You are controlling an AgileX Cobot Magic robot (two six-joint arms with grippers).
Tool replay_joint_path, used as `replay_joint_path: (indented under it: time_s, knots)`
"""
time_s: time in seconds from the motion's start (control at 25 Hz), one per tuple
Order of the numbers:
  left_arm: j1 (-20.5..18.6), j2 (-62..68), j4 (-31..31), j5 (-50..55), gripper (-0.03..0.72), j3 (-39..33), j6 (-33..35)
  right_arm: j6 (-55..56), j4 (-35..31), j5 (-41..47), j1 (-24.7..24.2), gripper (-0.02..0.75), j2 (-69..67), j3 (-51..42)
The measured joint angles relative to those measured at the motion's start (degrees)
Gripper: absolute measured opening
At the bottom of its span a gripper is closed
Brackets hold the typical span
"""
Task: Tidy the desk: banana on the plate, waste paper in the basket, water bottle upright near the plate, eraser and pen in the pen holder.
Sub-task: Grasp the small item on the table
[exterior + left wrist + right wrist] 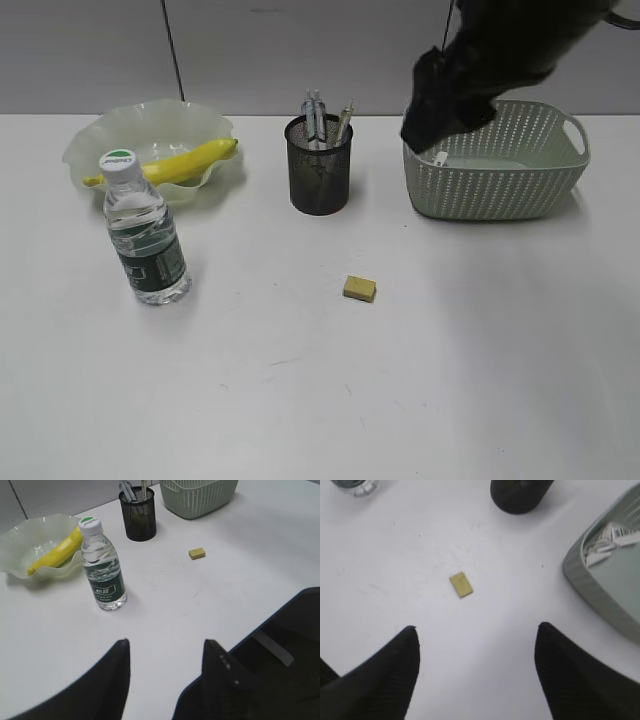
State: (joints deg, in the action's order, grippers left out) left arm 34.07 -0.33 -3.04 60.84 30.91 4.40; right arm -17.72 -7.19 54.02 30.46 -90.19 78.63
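White, plain desk [480,380] fills the scene. Bright-yellow banana [180,163] lies in the ruffled pale-green plate [100,135]; clear water bottle [143,235] stands upright beside it. Crumpled waste paper [607,537] sits inside the perforated sage-green basket [500,190]. Right gripper [477,672] hangs wide open and empty, left gripper [165,652] half open and empty. Remaining step seems to be the small yellow eraser [360,288], lying alone on open desk, clear of edges, near the black mesh pen holder [318,175].

White desk [480,380]: plate [100,135], bottle [145,232] upright, pen holder [319,175], eraser [360,288], basket [520,185].
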Motion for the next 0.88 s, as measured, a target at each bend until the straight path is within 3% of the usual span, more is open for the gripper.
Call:
replay_joint_path:
  time_s: [0.48, 0.88]
  knots:
    - [0.0, 0.0, 0.0, 0.0, 0.351, 0.0, 0.0, 7.4, 0.4, 3.0, 0.0, 0.564, 35.5, -31.7]
    - [0.0, 0.0, -0.1, -0.1, 0.351, 0.0, 0.0, 8.2, -0.7, 5.4, 0.0, 0.564, 73.5, -47.4]
